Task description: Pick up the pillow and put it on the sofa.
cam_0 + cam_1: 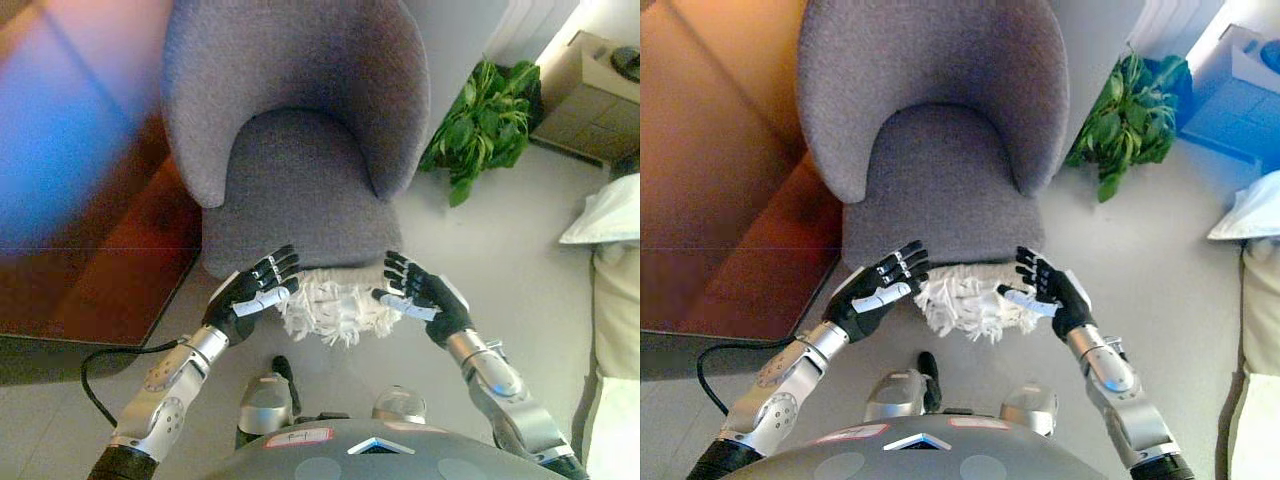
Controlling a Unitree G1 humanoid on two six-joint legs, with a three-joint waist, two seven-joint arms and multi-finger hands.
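Pillow [335,305], white and shaggy, sits low in the scene just in front of the front edge of the grey sofa chair [300,150], between the robot's two hands. Its tufted fringe hangs down toward the pale floor [500,260]; whether it rests on the floor or is lifted clear cannot be told from these views.

The left hand [252,292] is at the pillow's left edge, fingers spread and fairly straight, palm turned inward toward the pillow and touching or nearly touching it. The right hand [422,293] mirrors it at the pillow's right edge, fingers likewise extended and relaxed, not curled round the fabric. Neither hand is clenched; both stand released, flanking the pillow.

The sofa chair has a rounded, high back that wraps round a flat seat cushion, and its seat lies just beyond the hands. Left of the chair is a reddish-brown wooden surface [110,290]. Right of the chair, a green leafy plant [485,125] stands on the floor, with a cardboard box [590,95] beyond it. A pale cushion [610,215] shows at the right edge.
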